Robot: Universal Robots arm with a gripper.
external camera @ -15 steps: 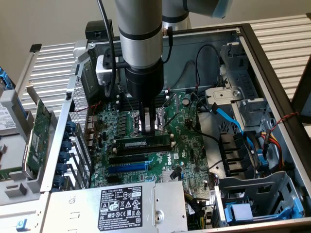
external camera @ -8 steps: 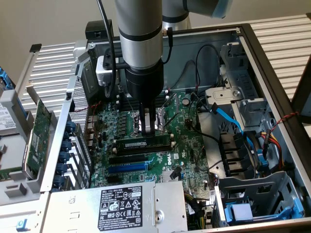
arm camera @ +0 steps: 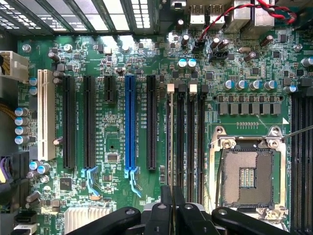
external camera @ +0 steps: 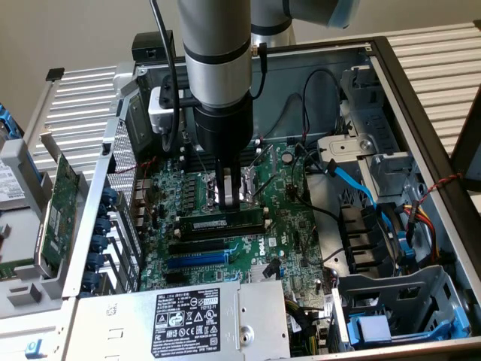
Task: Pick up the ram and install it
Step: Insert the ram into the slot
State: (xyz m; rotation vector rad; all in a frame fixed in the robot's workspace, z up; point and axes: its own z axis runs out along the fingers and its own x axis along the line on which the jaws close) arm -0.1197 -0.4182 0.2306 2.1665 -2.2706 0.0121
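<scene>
Exterior view: thin green ram (external camera: 222, 224) (white label (external camera: 210, 225)) sits under closed tool (external camera: 229, 204).

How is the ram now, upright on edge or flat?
Upright: the ram stands on edge along the memory slots, the gripper shut on its top.

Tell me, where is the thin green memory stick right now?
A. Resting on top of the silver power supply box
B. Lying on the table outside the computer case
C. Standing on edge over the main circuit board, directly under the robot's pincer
C: the ram stands on edge over the motherboard, with the pincer closed on its top edge.
</scene>
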